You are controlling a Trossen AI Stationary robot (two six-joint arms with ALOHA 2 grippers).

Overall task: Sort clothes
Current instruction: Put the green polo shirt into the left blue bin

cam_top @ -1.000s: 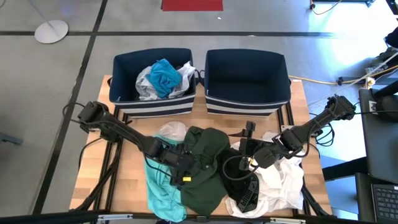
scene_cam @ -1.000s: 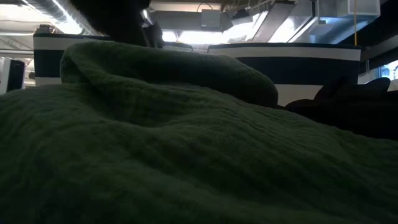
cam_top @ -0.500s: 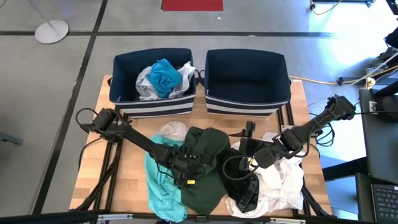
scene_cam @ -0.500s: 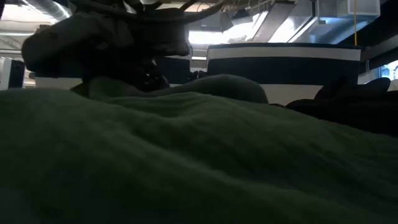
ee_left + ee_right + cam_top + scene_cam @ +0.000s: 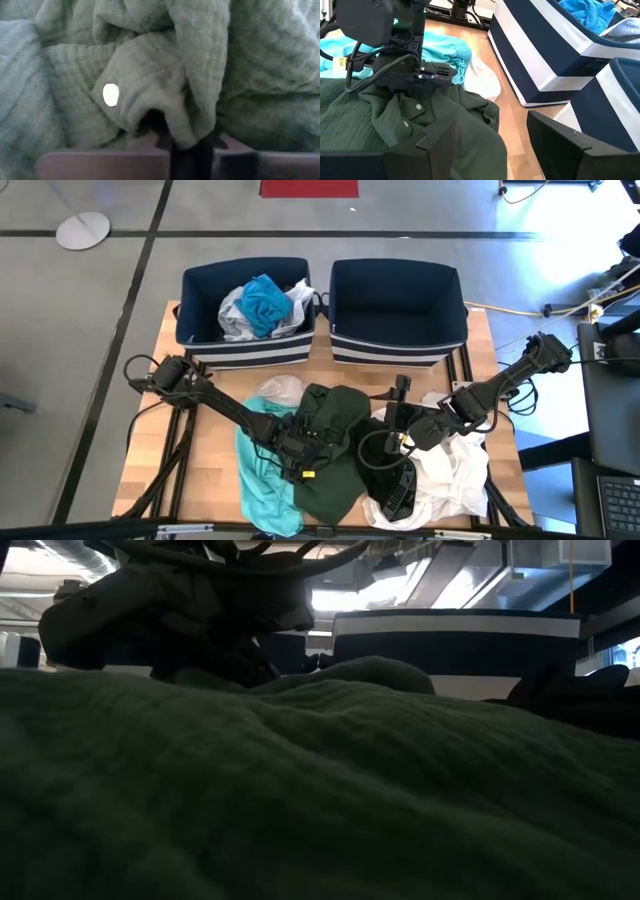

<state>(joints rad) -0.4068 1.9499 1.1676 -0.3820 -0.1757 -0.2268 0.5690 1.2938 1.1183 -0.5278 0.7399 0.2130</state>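
The left end effector pinches a fold of the dark green waffle-knit shirt mid-counter to lift it for sorting, while the right end effector waits open over the right-hand pile.

2 navy striped bins at the wooden table's far edge.

Green cloth fills almost the whole picture. It is soft, with a bumpy weave of small squares, and it lies in thick folds and wrinkles. One fold has a small white button on it. Just beside the button, a bunched bit of the cloth is squeezed tight in the left tool. The two dark fingers are closed on that bit of cloth, with only the pinched fold between them. More green cloth spreads out on every side.
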